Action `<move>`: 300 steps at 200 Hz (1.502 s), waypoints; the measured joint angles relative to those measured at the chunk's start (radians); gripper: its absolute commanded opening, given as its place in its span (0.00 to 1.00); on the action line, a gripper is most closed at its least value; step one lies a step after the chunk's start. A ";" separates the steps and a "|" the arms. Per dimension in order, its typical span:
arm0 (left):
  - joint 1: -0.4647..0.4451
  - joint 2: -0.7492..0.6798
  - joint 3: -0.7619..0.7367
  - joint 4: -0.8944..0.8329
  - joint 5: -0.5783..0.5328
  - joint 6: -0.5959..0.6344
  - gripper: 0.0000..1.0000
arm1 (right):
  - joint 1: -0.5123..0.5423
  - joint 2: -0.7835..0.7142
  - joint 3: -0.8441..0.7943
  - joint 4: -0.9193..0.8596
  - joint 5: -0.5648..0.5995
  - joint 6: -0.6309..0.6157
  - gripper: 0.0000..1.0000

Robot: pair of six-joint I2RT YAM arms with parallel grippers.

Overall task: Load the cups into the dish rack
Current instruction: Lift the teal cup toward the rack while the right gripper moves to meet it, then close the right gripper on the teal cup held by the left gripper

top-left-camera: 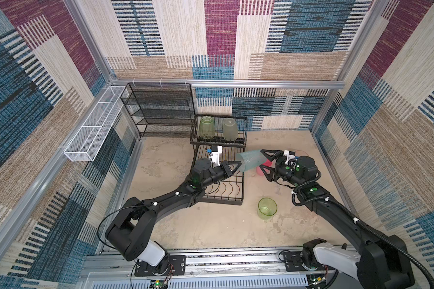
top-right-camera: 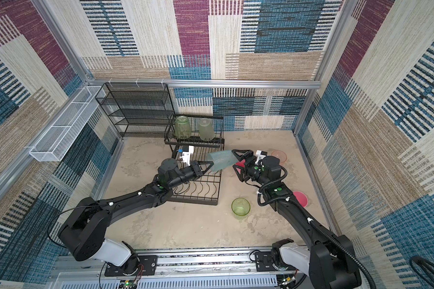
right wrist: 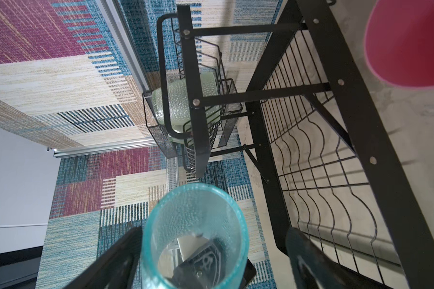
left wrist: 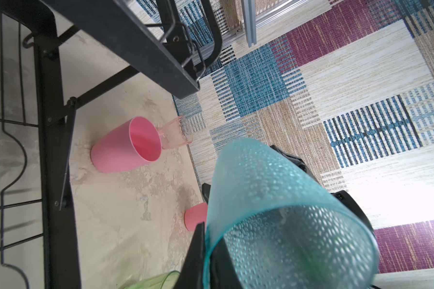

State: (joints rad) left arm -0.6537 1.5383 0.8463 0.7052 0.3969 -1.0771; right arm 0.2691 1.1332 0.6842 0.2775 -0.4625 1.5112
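Observation:
A frosted teal cup [top-left-camera: 249, 160] [top-right-camera: 219, 160] hangs on its side over the right edge of the dish rack's low tray [top-left-camera: 226, 199] [top-right-camera: 198, 199]. My left gripper [top-left-camera: 238, 165] [left wrist: 206, 232] is shut on its rim wall. My right gripper [top-left-camera: 261, 158] [right wrist: 211, 240] stands open around the cup's base end [right wrist: 196, 225], not clamped. Two green cups [top-left-camera: 207, 126] [top-left-camera: 230, 128] stand upside down on the raised shelf. A green cup [top-left-camera: 267, 208] stands upright on the table. Two opaque pink cups [left wrist: 125, 147] [top-right-camera: 300, 197] and a clear pink cup [left wrist: 177, 132] stand to the right.
A tall black mesh shelf unit [top-left-camera: 158, 110] stands at the back left beside the rack. A long white mesh basket [top-left-camera: 93, 125] hangs on the left wall. Patterned walls close in the table on three sides.

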 measured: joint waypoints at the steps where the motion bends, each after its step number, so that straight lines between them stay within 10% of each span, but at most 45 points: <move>1: -0.001 0.002 0.002 0.001 0.000 0.000 0.01 | 0.000 0.001 0.001 0.001 0.000 0.002 0.92; 191: -0.095 0.210 0.146 0.083 -0.027 -0.015 0.06 | -0.001 -0.006 0.001 -0.010 0.151 0.008 0.69; 300: -0.088 0.139 0.116 -0.015 -0.038 -0.007 0.51 | 0.000 -0.058 0.038 -0.066 0.280 -0.213 0.64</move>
State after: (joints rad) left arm -0.7414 1.6775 0.9619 0.6903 0.3588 -1.0843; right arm 0.2687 1.0756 0.7219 0.2119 -0.1825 1.2980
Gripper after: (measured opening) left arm 0.467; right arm 0.741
